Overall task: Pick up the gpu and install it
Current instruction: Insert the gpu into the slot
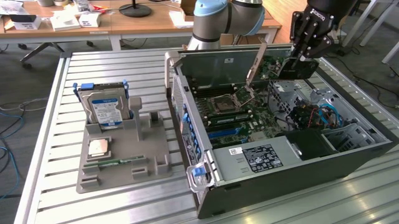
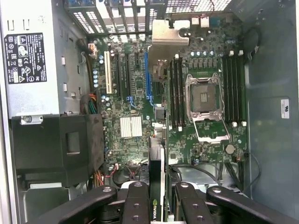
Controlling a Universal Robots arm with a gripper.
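My gripper hangs over the far right corner of the open computer case in the exterior view. It is shut on the gpu, a thin dark card held upright, edge down, above the motherboard. In the wrist view the gpu runs edge-on between the black fingers, with a green logo near the grip. My gripper looks straight down at the motherboard. A long blue slot and a white slot lie ahead of the card's edge.
The CPU socket stands open with its frame lifted. The power supply and a black shroud fill one side of the case. Left of the case, a grey holder carries the hard drive, a CPU and a RAM stick.
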